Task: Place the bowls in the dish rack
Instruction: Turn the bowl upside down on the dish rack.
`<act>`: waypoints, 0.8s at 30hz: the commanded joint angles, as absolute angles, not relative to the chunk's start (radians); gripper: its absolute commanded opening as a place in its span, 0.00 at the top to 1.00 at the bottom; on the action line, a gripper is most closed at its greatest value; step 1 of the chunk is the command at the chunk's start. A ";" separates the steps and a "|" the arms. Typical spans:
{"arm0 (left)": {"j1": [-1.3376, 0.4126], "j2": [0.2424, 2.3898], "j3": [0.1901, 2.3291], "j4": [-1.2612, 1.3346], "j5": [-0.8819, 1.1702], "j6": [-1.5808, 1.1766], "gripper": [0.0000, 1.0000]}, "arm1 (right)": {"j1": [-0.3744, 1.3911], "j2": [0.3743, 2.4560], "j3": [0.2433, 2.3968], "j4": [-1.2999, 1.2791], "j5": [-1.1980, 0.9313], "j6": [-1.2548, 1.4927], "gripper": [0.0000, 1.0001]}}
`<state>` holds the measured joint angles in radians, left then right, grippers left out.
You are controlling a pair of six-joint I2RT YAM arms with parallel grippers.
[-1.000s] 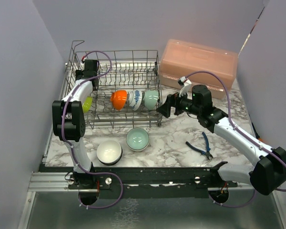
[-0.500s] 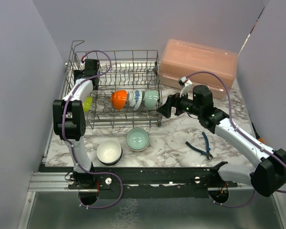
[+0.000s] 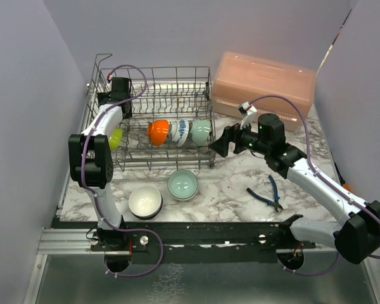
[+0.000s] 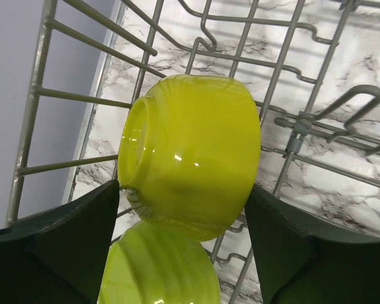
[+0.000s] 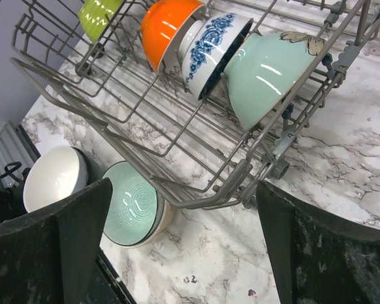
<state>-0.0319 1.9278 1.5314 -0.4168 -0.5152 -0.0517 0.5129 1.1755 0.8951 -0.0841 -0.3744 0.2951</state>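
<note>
Inside the left end of the large grey wire dish rack (image 3: 171, 88), a glossy lime-yellow round bowl (image 4: 190, 152) rests tipped sideways, propped by tines, with the left gripper (image 4: 182, 189) holding its fingers (image 4: 69, 240) apart beside it, seemingly unclamped, and the right gripper (image 5: 183, 185) spread wide, empty.

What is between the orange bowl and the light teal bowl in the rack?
The white bowl with blue pattern, clearest in the right wrist view.
</note>
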 commanded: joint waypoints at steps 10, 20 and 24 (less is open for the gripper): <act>-0.026 1.808 1.564 -0.420 -0.331 -0.115 0.18 | 0.509 1.134 0.897 -0.120 -0.366 0.288 0.00; -0.026 1.677 1.498 -0.368 -0.116 -0.121 0.14 | 0.509 1.110 0.866 -0.119 -0.395 0.294 0.00; -0.021 1.587 1.406 -0.269 0.055 -0.139 0.13 | 0.509 1.104 0.855 -0.133 -0.419 0.298 0.00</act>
<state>-0.0319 1.6962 1.4841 -0.3748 -0.1616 -0.1154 0.5129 1.1225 0.8757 -0.1074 -0.3798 0.2958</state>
